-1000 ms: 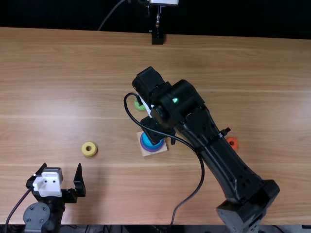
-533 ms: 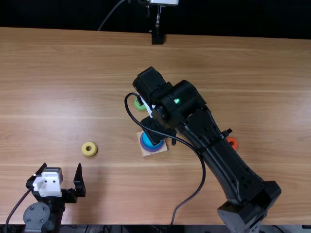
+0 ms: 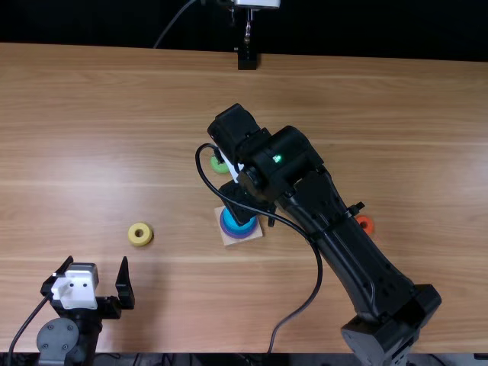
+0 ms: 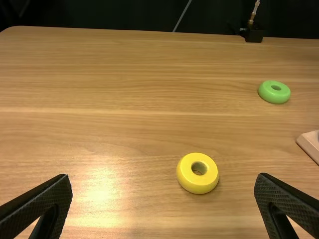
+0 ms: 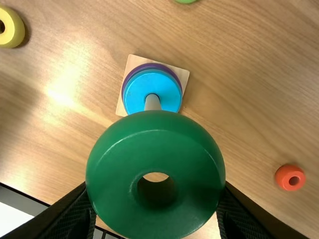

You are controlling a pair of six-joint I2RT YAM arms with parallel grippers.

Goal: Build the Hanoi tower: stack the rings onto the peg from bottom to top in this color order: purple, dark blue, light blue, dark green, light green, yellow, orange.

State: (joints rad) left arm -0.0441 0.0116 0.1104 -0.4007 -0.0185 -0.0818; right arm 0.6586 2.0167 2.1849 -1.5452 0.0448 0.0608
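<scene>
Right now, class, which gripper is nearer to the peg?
Right. The right gripper holds the dark green ring close to the peg; the left gripper is farther off, left of the yellow ring.

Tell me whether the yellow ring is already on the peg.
No, the yellow ring lies flat on the bare tabletop, away from the peg's wooden base.

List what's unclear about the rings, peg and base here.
Right wrist view: any dark blue ring, covered by the light blue ring.
Right wrist view: tip of the peg, behind the dark green ring.
Left wrist view: most of the base, cut off by the edge.
Top view: part of the orange ring, under the right arm.
</scene>
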